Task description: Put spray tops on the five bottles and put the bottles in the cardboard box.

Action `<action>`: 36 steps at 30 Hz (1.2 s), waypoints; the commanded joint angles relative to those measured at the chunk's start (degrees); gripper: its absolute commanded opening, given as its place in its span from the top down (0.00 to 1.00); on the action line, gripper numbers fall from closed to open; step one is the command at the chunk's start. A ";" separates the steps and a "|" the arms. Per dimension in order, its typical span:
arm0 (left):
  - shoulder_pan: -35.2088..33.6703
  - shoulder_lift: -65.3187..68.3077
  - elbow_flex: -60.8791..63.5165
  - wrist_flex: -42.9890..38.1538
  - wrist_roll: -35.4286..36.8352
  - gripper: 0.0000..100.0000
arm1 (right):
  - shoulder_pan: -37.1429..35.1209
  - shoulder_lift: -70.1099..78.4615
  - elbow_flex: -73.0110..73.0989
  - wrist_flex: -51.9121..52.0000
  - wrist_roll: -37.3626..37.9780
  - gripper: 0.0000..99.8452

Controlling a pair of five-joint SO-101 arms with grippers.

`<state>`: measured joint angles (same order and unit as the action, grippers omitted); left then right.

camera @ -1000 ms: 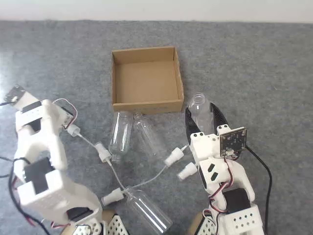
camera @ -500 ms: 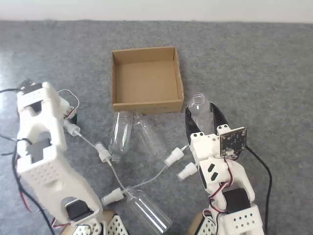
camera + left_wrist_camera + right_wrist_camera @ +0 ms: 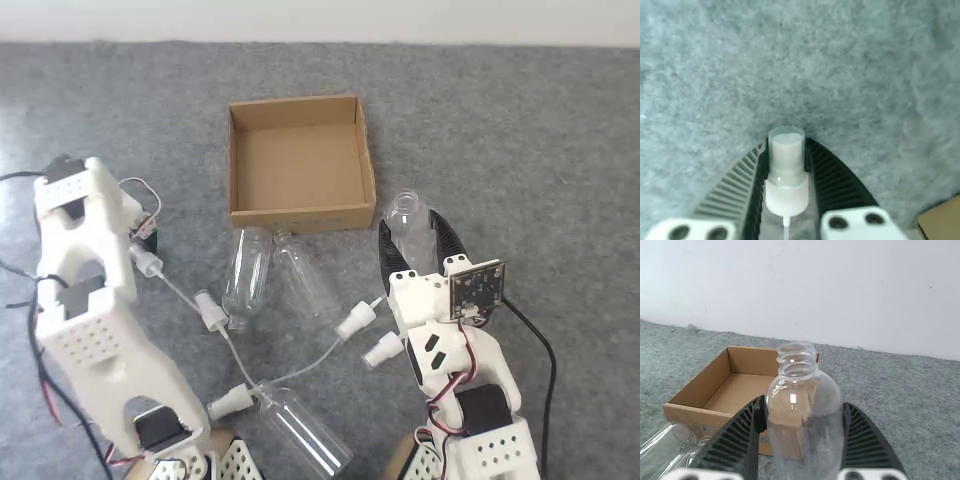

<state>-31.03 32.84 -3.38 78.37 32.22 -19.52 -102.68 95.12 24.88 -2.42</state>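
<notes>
Left tool (image 3: 786, 145): we see its fingers pressed against both sides of a white spray top (image 3: 786, 175), which lies between them on the grey worktop (image 3: 850, 60) with its thin tube trailing back toward the tool's base.

Right tool (image 3: 802, 407): we see it pinching a clear bottle (image 3: 802, 435), held upright between the fingers with its threaded neck open and bare. The cardboard box (image 3: 695, 385) stands beyond this tool's fingertips and off to its left, open side up, close to the held bottle.

Between the two tools lie a second bottle (image 3: 246, 275), a third bottle (image 3: 305, 285) and a fourth bottle (image 3: 305, 432), all on their sides, with loose spray tops (image 3: 357, 320) among them.
</notes>
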 commanded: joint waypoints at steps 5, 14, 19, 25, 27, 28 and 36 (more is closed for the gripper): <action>-0.70 -0.09 -9.63 10.20 -1.93 0.99 | -1.27 -1.19 0.44 -1.36 1.23 0.92; -4.92 -0.09 -25.27 19.52 -1.85 0.99 | -3.91 -1.19 0.53 -0.92 1.23 0.93; -6.59 -0.09 -30.73 21.98 -1.85 0.99 | -4.00 -1.19 0.88 -1.19 1.23 0.93; -6.68 -0.18 -35.74 22.24 -3.25 0.99 | -4.09 -1.19 1.23 -1.45 1.23 0.92; -6.68 -0.18 -36.35 22.24 -3.34 0.99 | -4.09 -1.19 1.23 -1.45 1.23 0.92; -6.68 -0.18 -36.53 22.24 -3.34 0.99 | -4.09 -1.19 1.23 -1.45 1.23 0.92; -6.24 -8.88 -37.05 22.24 -3.52 0.99 | -4.09 -1.19 1.23 -1.45 1.23 0.92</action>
<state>-37.54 33.19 -37.76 98.59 29.32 -23.12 -102.68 95.12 24.88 -2.42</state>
